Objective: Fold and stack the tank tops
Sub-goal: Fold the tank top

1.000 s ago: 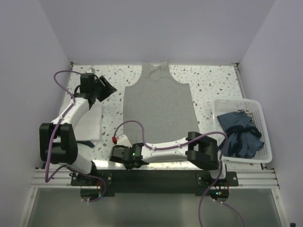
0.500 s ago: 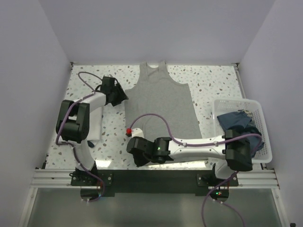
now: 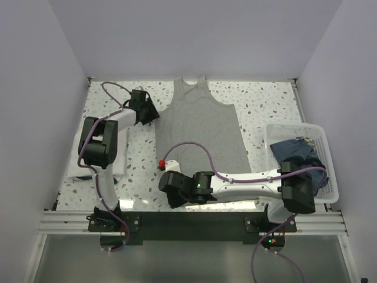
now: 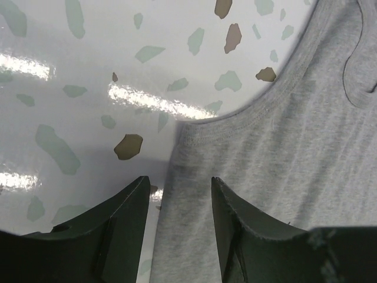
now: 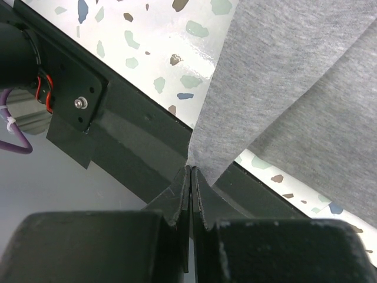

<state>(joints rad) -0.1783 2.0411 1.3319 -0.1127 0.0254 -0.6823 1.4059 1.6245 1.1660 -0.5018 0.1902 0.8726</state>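
Grey knit was pinched in the right gripper (image 5: 191, 171), whose fingers were pressed together on a bottom corner of the grey top (image 3: 200, 130), and that corner was held raised over the near edge of the table (image 3: 265, 100). The left gripper (image 4: 179, 183) was seen spread, set low over the same top's left side just below the armhole, with the side edge lying between its fingers and nothing gripped. The rest of the grey top was spread flat at the middle of the table, straps toward the far wall. The white top (image 3: 122, 153) was found at the left of the table, partly hidden under the left arm, apparently folded already. At the right a basket (image 3: 294, 125) was filled with dark clothes (image 3: 297, 162). The step in hand was judged to be the taking of the grey top's left side for a first lengthwise fold. For the next move, the left fingers would need to be shut on the side edge, and both held points would then have to be carried together across the top toward its right side.
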